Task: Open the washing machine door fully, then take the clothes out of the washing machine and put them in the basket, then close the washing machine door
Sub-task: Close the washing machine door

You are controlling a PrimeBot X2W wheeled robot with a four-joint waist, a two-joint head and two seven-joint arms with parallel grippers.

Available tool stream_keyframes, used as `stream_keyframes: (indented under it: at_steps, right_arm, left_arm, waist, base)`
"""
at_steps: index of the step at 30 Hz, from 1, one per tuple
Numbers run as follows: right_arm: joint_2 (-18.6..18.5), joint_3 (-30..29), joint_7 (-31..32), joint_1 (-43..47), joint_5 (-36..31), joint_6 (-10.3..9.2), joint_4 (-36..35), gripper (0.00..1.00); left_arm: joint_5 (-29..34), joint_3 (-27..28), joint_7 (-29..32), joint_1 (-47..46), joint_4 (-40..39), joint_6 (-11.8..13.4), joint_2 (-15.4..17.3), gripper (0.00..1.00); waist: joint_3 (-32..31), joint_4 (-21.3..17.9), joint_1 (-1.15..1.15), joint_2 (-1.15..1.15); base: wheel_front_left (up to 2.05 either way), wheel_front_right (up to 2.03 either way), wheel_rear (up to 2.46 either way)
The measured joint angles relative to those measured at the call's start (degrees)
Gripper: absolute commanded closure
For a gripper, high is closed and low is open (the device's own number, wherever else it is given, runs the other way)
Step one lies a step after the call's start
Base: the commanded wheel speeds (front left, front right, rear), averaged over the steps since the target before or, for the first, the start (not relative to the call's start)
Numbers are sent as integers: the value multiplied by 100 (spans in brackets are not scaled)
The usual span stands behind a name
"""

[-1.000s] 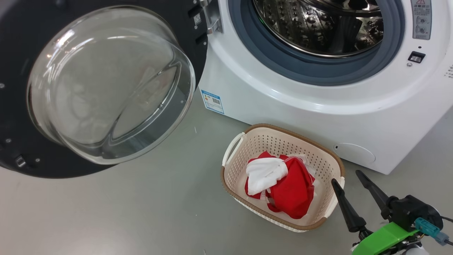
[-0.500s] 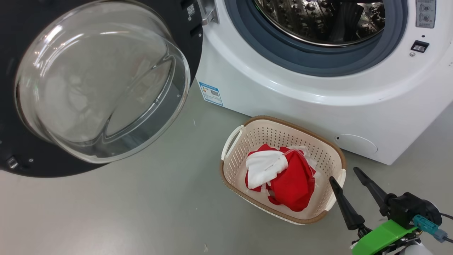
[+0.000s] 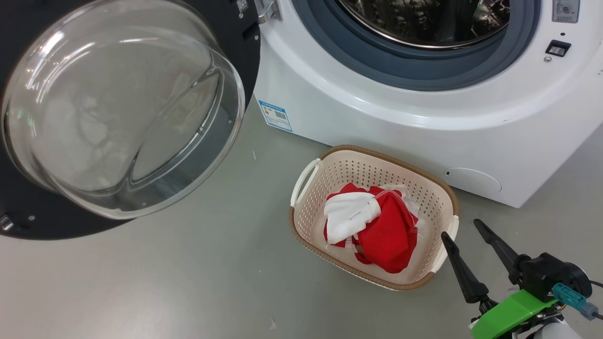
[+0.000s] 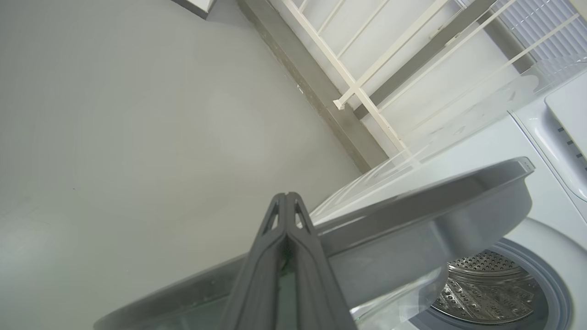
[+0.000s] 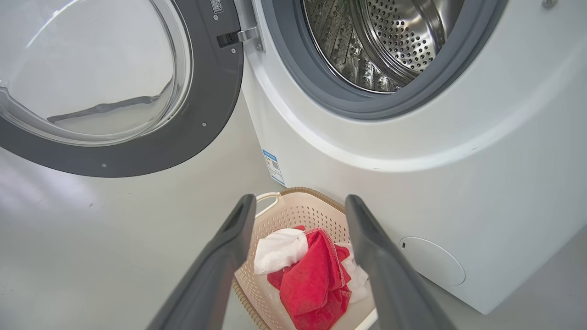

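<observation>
The head camera's framing shifts from a second ago, sliding the scene up and to the left; the door also swings slightly on its hinge, and the right gripper hangs by the basket as before.

At the centre of the step in hand, the washing machine door (image 3: pixel 118 113) stands swung wide on its hinge (image 3: pixel 264 8), glass bowl bulging out over the grey floor (image 3: pixel 188 273). Beside it the washing machine (image 3: pixel 400 127) gapes, and the visible part of its steel drum (image 3: pixel 424 19) looks bare. The clothes (image 3: pixel 377 226), red with one white piece on top, lie heaped in the basket (image 3: pixel 362 174), which sits on the floor close against the machine's front, below the opening.

With the unloading apparently done, closing is what remains. In the left wrist view the left gripper (image 4: pixel 287 197), fingers pinched together on nothing, points across the door's grey rim; whether it touches cannot be told. The right gripper (image 3: pixel 460 229) hangs with jaws spread wide and empty, just beside the basket's right handle.

A good close likely means pressing the pinched fingers on the rim's outer face well away from the hinge, following the door's arc instead of shoving straight, and pushing steadily until the latch catches. The basket and right arm should stay clear of the sweep.
</observation>
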Motion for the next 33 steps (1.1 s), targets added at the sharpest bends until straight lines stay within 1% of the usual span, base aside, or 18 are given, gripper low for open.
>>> stream_keyframes:
  at_steps: [8, 16, 26, 28, 33]
  right_arm:
    - [-1, -8, 0, -1, 0, 0, -1, 0]
    - [51, -19, 0, -1, -1, 0, -1, 0]
    - [92, -121, 0, 2, -1, 0, -3, 0]
    - [115, -141, 0, 7, 0, 0, -9, 0]
    - [157, -165, 0, 20, -1, 0, -35, 0]
  left_arm:
    - [-118, -103, 482, 92, -220, 0, 66, 100]
    - [-426, -160, 1088, 320, -615, 1, 121, 100]
    - [-880, -259, 1738, 818, -1385, 3, 250, 100]
    - [-1098, -274, 1874, 1010, -1656, 7, 267, 100]
    - [-1421, -402, 2227, 1204, -2129, 7, 272, 100]
  waist:
    - [-37, 3, 0, 0]
    - [-124, 12, 0, 0]
    - [-244, -2, 0, 0]
    - [-311, -21, 0, 0]
    - [-397, -69, -1, 0]
  base:
    - [0, 0, 0]
    - [0, 0, 0]
    - [0, 0, 0]
    - [0, 0, 0]
    - [0, 0, 0]
